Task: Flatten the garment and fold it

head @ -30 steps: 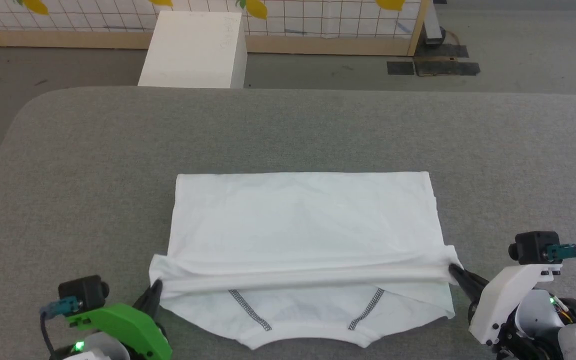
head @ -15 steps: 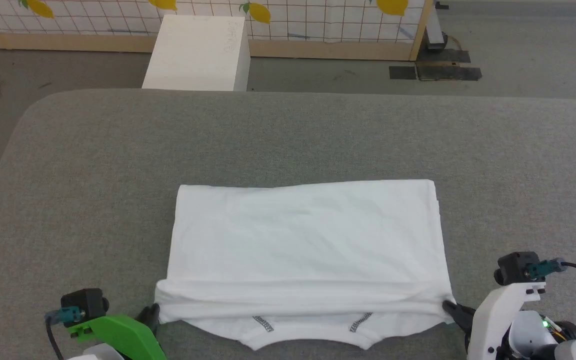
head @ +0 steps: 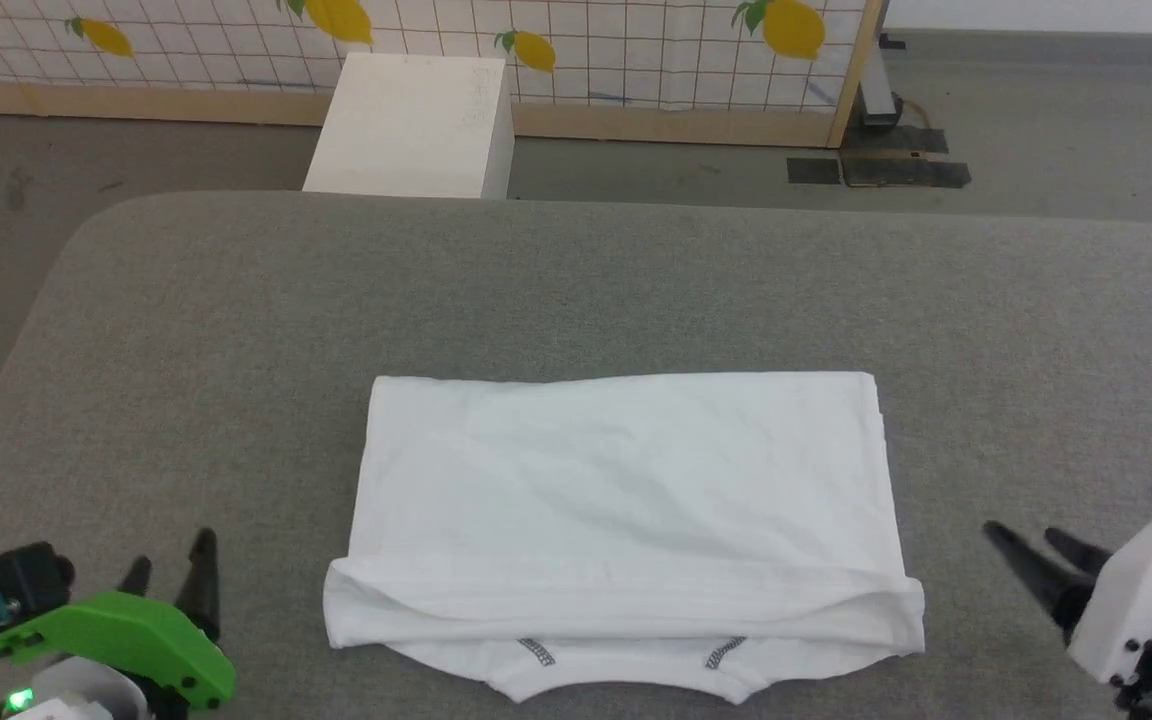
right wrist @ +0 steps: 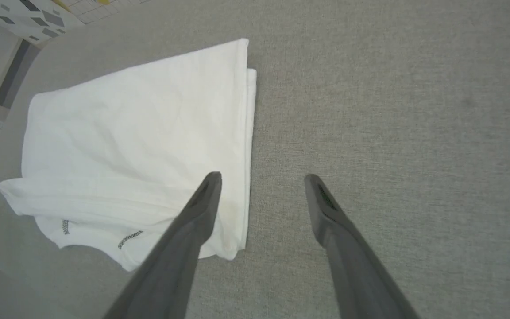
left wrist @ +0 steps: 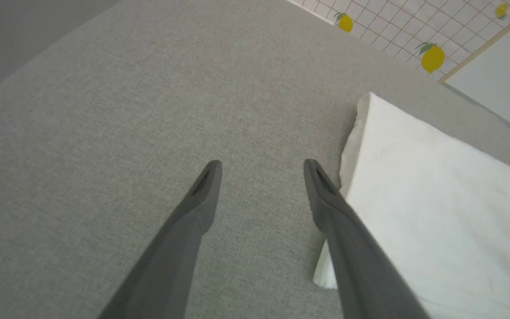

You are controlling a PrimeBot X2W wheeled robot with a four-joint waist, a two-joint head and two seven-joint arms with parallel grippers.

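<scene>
Plain white thin-fabric shirt (head: pixel 626 500) with dark grey zigzag seams lies folded to a rectangle on the grey fabric-covered surface (head: pixel 576 290), near its front edge, with the collar end poking out from under the top layer. Left tool (head: pixel 171 558) and right tool (head: pixel 1024 535) are both wide with nothing held, each off the shirt's near corner on its own side. In the left wrist view one finger sits close beside the cloth edge; can't tell if it touches. Reads as the release-and-clear step. To do it well: back out sideways and up, no dragging fingers over the cloth, since thin fabric will likely follow. The near fold looks puffy; for any further fold, pinch all layers at both corners and move in sync. Containers: one candidate, the plain white rectangular box (head: pixel 416 100) on the floor past the surface. No opening visible, contents can't tell.
</scene>
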